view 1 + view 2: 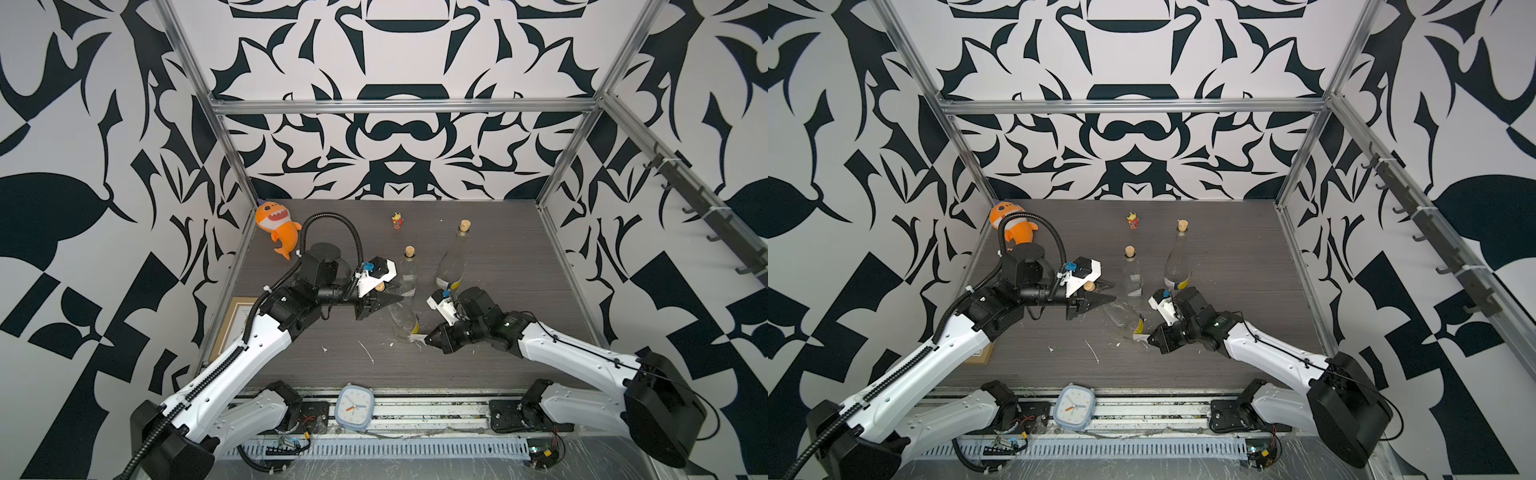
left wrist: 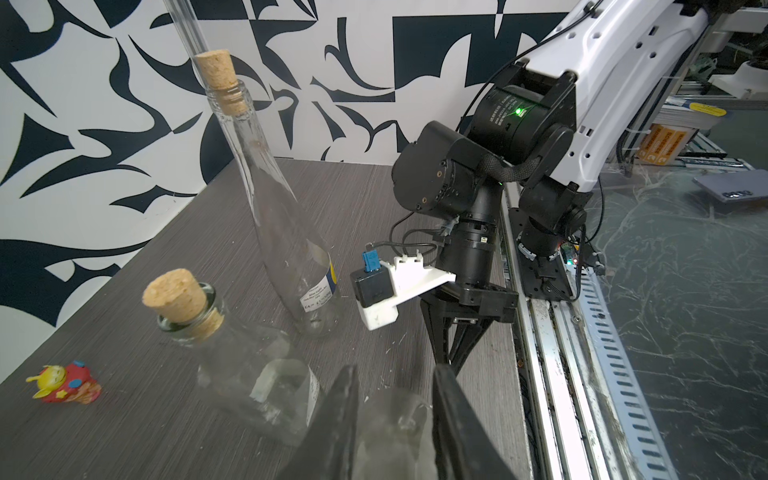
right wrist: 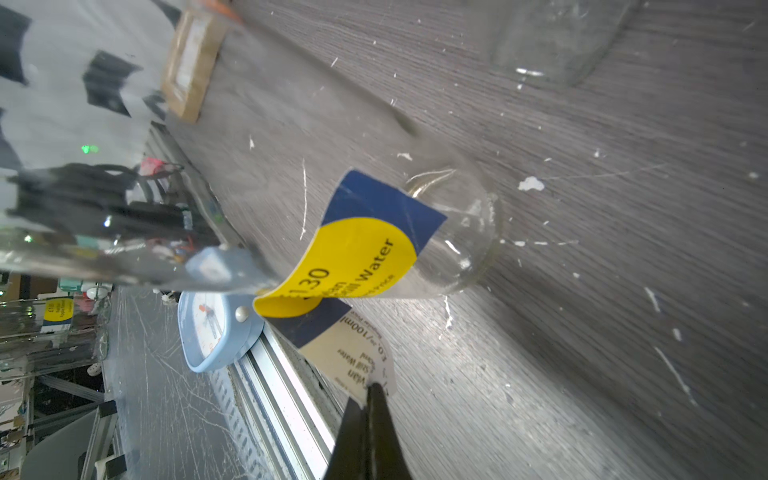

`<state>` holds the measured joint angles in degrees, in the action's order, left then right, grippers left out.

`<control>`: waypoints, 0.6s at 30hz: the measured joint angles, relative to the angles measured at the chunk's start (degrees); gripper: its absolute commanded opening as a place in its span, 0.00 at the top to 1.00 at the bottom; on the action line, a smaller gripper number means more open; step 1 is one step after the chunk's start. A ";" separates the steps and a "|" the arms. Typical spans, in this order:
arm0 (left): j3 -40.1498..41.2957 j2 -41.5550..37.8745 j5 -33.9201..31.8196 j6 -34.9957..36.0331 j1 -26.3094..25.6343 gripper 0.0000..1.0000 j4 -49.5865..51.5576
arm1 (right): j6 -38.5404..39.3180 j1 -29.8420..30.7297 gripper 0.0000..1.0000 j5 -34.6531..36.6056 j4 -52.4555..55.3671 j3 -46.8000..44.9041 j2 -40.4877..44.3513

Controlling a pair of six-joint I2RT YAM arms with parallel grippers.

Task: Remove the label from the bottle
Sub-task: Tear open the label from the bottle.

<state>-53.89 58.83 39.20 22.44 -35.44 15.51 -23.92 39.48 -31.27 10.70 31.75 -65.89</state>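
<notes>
A clear glass bottle (image 1: 401, 318) leans over the dark table, its corked neck between the fingers of my left gripper (image 1: 390, 298), which is shut on it. In the left wrist view the glass neck (image 2: 395, 415) sits between the two black fingers of the left gripper (image 2: 395, 399). The yellow and blue label (image 3: 365, 253) is partly peeled off the bottle (image 3: 461, 232), curling away near its base. My right gripper (image 3: 372, 392) is shut on the label's white end. In both top views the right gripper (image 1: 424, 340) (image 1: 1148, 338) sits just right of the bottle's base, on the label (image 1: 1139, 326).
A short corked bottle (image 1: 409, 270) and a tall corked bottle (image 1: 453, 257) with its own label stand just behind. An orange shark plush (image 1: 276, 230) and a small toy figure (image 1: 397, 220) are at the back. A picture frame (image 1: 235, 328) lies left, a blue clock (image 1: 354, 406) in front. Paper scraps (image 1: 365, 351) litter the table.
</notes>
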 measured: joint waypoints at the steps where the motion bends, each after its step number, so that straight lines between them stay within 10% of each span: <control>1: 0.00 -0.15 -0.15 0.07 -0.11 1.00 0.17 | 0.13 0.00 1.00 -0.04 0.17 0.00 0.20; 18: -9.77 3.13 -3.65 3.39 -0.33 1.00 16.87 | -1.42 7.82 1.00 -3.41 -15.13 -0.31 -8.63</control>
<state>-63.66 61.95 35.55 25.82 -35.77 32.38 -25.34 47.31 -34.68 -4.43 31.44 -74.52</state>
